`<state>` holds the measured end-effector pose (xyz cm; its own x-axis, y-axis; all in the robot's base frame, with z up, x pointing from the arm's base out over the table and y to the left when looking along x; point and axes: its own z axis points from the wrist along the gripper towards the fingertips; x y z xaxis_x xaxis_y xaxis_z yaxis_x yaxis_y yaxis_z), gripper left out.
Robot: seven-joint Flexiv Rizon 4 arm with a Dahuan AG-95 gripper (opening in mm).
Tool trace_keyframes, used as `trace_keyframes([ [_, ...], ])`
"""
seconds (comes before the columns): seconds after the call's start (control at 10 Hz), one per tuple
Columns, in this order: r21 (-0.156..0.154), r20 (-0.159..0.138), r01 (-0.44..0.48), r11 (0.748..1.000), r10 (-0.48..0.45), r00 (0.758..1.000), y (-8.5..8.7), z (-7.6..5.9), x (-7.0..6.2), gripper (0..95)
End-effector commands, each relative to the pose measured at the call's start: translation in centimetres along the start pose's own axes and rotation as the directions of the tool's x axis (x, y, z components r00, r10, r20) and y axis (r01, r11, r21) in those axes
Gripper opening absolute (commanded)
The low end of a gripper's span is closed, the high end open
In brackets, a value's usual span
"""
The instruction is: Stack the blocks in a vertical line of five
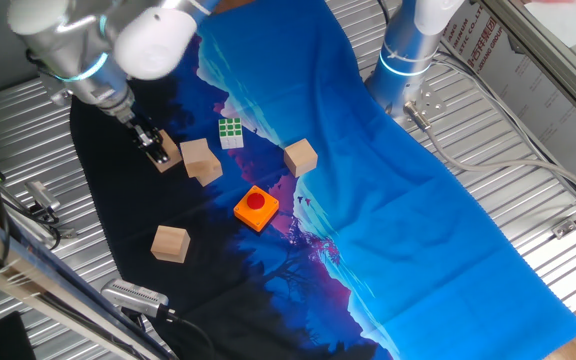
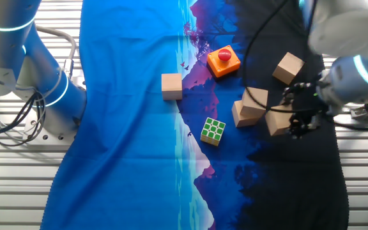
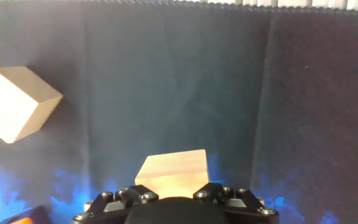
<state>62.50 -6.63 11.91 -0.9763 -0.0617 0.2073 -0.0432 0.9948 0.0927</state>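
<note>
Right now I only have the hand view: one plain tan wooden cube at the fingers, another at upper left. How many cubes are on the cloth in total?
Observer: Five. The farthest cube sits out on the blue part of the cloth.
Operator: Any stacked yet?
Observer: Two cubes right beside the gripper touch, and one seems to sit partly on the other. Nothing taller.
Operator: Any clutter nearby?
Observer: A small green-and-white puzzle cube lies just beyond that pair, and a flat orange square with a red button lies farther out.
</note>
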Motion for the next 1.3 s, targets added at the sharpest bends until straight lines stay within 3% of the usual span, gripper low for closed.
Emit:
trace_keyframes([
  [0.1,0.004,-0.001,-0.020,1.000,0.020,1.000,0.9,-1.5,0.6,0.0],
  [0.3,-0.009,-0.001,-0.039,0.999,0.039,0.999,1.7,-2.4,1.4,0.0],
  [0.6,0.001,0.001,-0.048,0.999,0.048,0.999,2.9,-3.3,2.6,0.0],
  [1.3,-0.007,0.013,-0.095,0.995,0.095,0.995,5.0,-4.6,4.5,0.0],
])
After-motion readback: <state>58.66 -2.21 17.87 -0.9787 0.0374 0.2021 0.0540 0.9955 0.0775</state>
